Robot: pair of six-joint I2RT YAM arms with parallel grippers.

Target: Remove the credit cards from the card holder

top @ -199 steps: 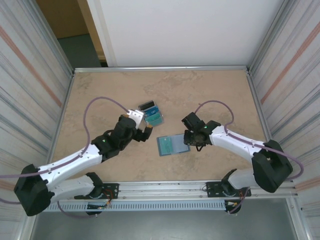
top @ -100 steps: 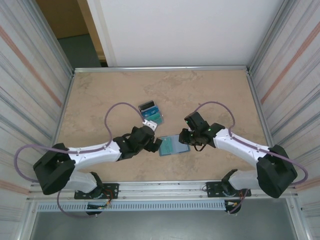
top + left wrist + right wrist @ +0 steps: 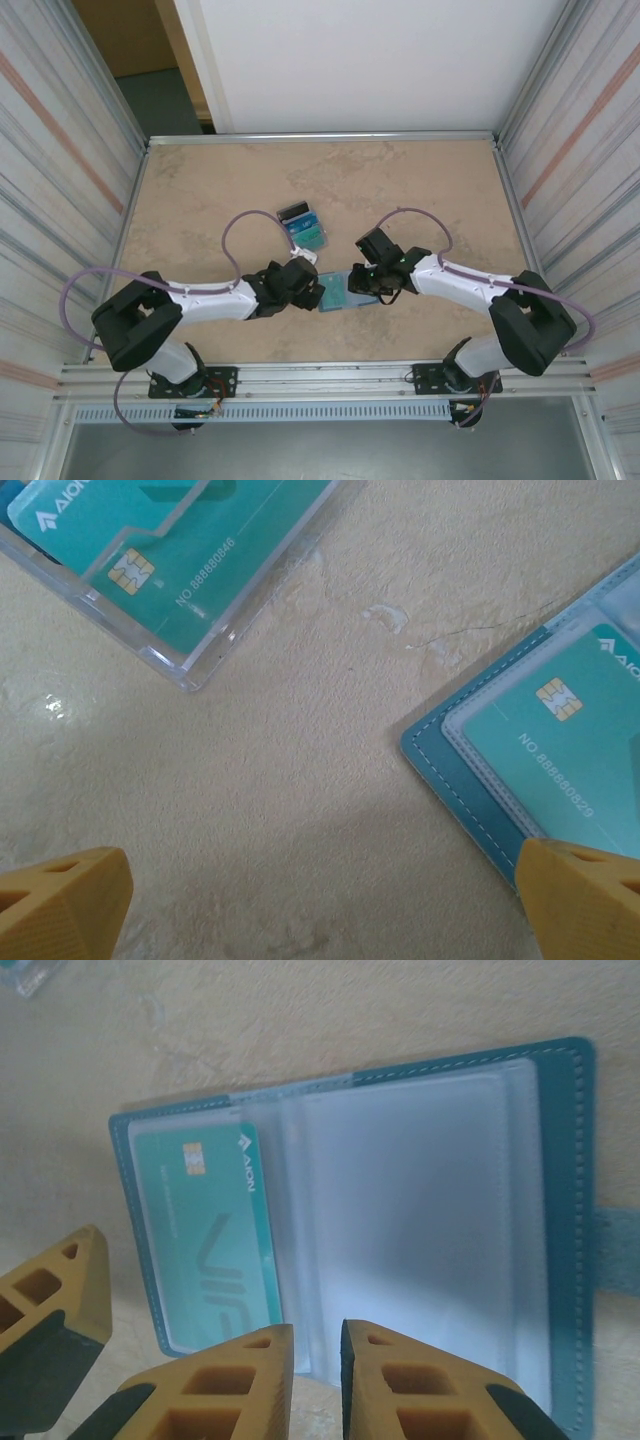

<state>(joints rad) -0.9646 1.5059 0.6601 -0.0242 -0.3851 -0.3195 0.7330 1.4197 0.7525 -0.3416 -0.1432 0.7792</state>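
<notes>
The card holder (image 3: 343, 291) lies open on the table between my two grippers, teal-edged with clear pockets (image 3: 420, 1210). A teal-green credit card (image 3: 212, 1232) sits in its left pocket, and its chip end (image 3: 560, 745) shows in the left wrist view. My left gripper (image 3: 312, 293) is wide open at the holder's left corner, its fingers (image 3: 62, 900) far apart over bare table, one fingertip on the holder's edge. My right gripper (image 3: 316, 1380) hovers over the near edge of the holder's middle, jaws only a slim gap apart with nothing between them.
A clear stand (image 3: 303, 228) holding black, blue and teal cards sits just behind the left gripper, and its corner (image 3: 185, 665) shows close up. Purple cables loop above both arms. Metal rails edge the table's left, right and far sides.
My left arm swung down and right, from beside the card stand to the holder's left corner. My right gripper slid slightly left over the holder and its jaws narrowed.
</notes>
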